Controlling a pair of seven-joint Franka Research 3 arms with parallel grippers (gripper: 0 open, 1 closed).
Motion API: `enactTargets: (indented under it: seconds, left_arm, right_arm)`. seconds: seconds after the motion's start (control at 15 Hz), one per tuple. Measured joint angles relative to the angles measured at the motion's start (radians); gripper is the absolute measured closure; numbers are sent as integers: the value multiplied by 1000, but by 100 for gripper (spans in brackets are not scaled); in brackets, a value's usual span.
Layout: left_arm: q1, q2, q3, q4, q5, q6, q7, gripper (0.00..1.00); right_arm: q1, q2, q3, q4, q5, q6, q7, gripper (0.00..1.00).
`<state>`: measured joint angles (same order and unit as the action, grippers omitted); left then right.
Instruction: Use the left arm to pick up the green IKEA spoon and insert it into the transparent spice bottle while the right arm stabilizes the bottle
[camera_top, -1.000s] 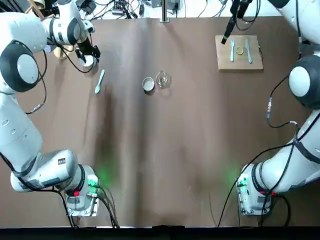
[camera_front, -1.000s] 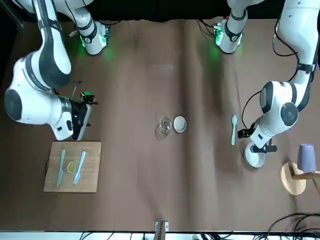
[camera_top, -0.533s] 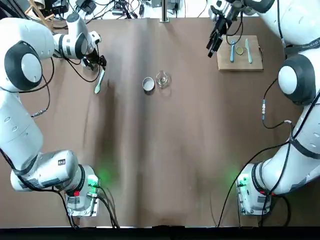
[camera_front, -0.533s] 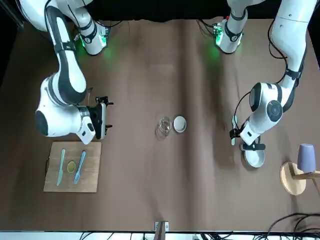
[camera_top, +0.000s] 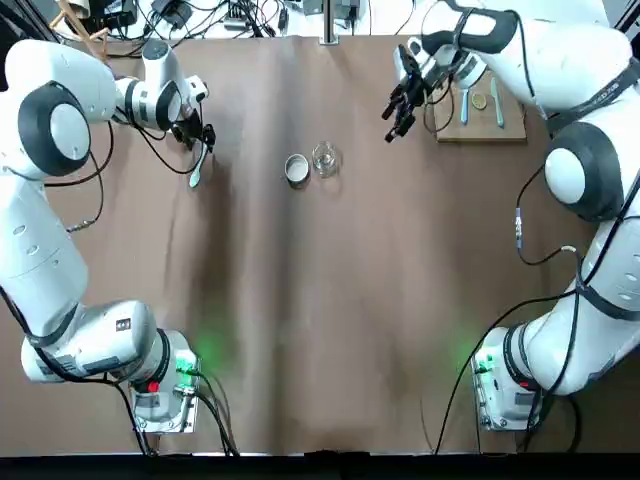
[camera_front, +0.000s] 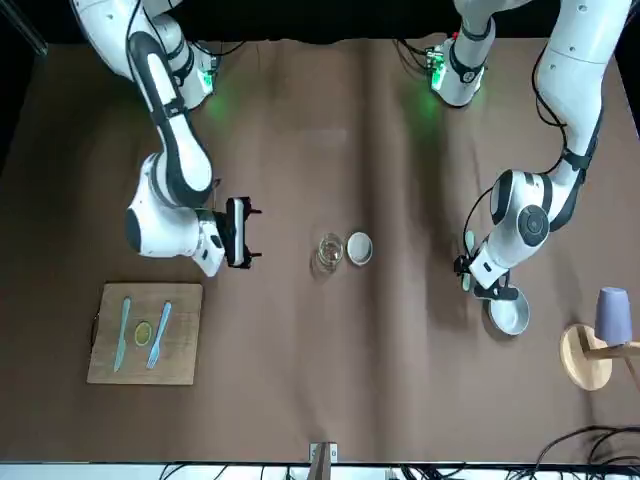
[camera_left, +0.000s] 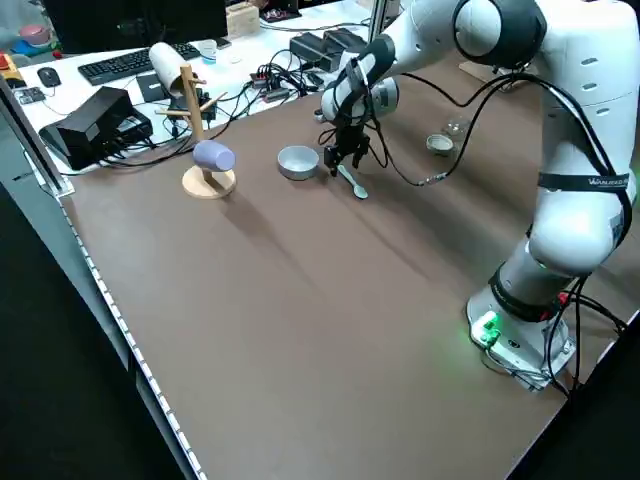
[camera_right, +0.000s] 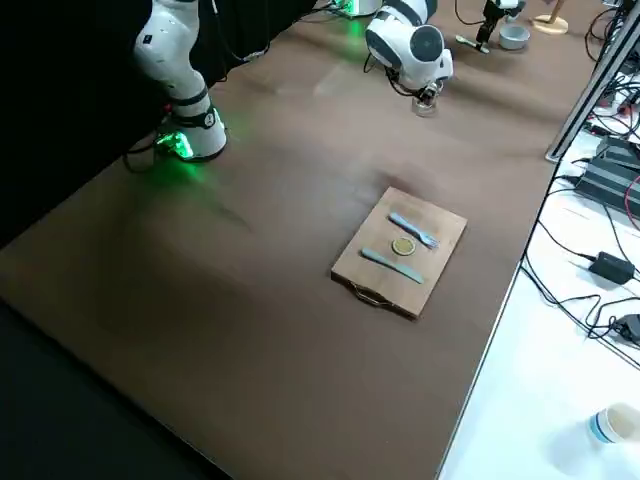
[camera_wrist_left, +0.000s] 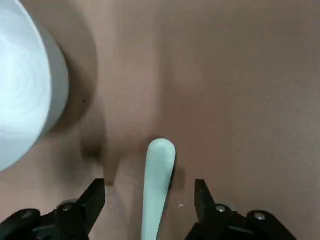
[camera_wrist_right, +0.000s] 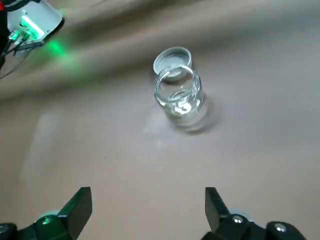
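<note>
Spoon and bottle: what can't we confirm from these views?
- Spoon: bowl end cut off by the left wrist view's bottom edge; partly behind the left gripper in the top view.
- Bottle: hidden behind the right arm in the right side view.
- Bottle contents: too small to tell.

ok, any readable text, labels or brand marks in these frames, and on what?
Nothing reads cleanly.
left arm, line of dark print around the link, left side view: too small to read.
left arm, lower link, top view: small dark sticker, unreadable.
green spoon, spice bottle: no markings visible.
</note>
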<state>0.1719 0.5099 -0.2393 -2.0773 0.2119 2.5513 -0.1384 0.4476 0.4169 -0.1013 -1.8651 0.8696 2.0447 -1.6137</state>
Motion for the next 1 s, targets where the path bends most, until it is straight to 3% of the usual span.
enactTargets:
  seconds: [0.33,0.53,0.67,1.0]
  left_arm:
    - [0,22,0,6,5,22,0,28]
    - [0,22,0,15,5,22,0,34]
    - [0,23,0,16,5,22,-1,49]
    - [-2,26,0,16,5,22,-5,56]
  right_arm:
    - [108,34,1,-56,183,160,-134,0]
    - [184,116,1,-59,340,271,-205,0]
    - [210,156,1,-56,428,294,-230,0]
    - [252,212,1,-43,639,346,-295,0]
